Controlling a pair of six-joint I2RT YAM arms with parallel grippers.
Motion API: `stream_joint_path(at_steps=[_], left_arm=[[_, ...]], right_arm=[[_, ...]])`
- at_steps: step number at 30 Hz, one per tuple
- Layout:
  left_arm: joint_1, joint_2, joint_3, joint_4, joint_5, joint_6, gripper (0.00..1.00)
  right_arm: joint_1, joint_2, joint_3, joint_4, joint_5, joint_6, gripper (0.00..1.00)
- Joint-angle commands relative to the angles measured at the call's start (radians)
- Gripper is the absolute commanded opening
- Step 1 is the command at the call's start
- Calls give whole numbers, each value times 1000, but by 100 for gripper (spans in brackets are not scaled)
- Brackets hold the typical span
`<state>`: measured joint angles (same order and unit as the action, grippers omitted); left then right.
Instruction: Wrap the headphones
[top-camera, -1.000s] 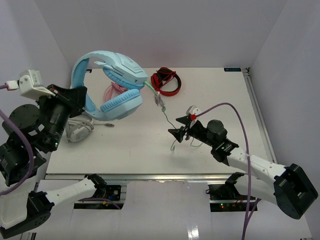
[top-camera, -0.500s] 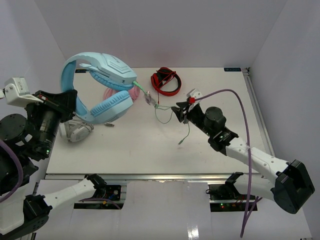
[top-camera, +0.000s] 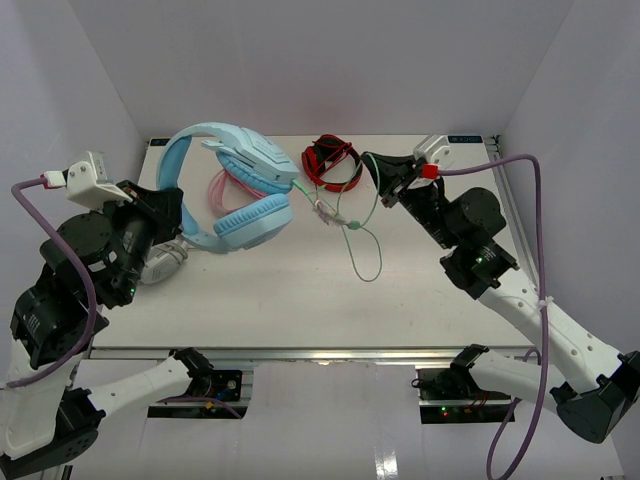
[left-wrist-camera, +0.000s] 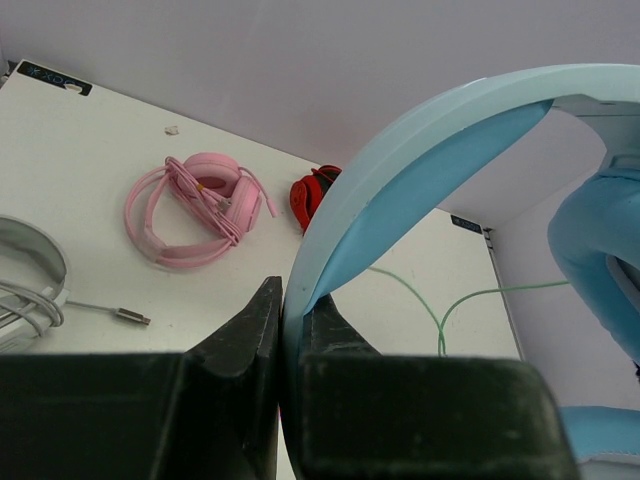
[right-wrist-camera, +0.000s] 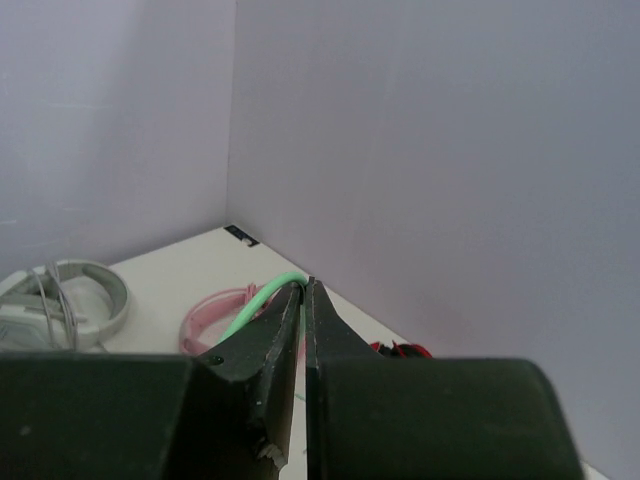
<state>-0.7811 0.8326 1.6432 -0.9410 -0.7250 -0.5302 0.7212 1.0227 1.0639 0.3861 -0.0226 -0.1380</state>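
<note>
Two holds show from above. My left gripper (top-camera: 168, 205) is clamped on the band of the light blue headphones (top-camera: 245, 190), which seem raised off the table (top-camera: 420, 290). My right gripper (top-camera: 376, 168) is pinched on their pale green cable (top-camera: 366, 240), which sags in a loose loop below it. I judge that slack could snag the red headset (top-camera: 330, 163) just beside my right fingers. A dark label (top-camera: 465, 139) beyond that gripper is too small to read.

From my left wrist, the jaws press together on the headband (left-wrist-camera: 400, 170) only at its edge. The heavy cups might twist it loose. A dark label (left-wrist-camera: 45, 78) far beyond my fingertips carries pale characters I cannot make out.

From my right wrist, the fingers are closed with the cable (right-wrist-camera: 255, 305) caught right at their tips. A hard tug while winding could pull the cable free. Another dark label (right-wrist-camera: 243, 236) beyond is illegible.
</note>
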Motion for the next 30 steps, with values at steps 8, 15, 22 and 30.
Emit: stream_joint_path(at_steps=[8,15,22,30], left_arm=[[2,2,-16,139,11,-67,0],[2,41,1,135,95,-87,0],[1,88,20,123,192,-96,0],[2,158,131,63,219,-68,0]], right_arm=[[3,85,110,-70,218,-121,8],[3,46,326,-136,252,-149,8],[3,22,125,-139,288,-114,8],[3,-1,-77,-289,427,102,8]])
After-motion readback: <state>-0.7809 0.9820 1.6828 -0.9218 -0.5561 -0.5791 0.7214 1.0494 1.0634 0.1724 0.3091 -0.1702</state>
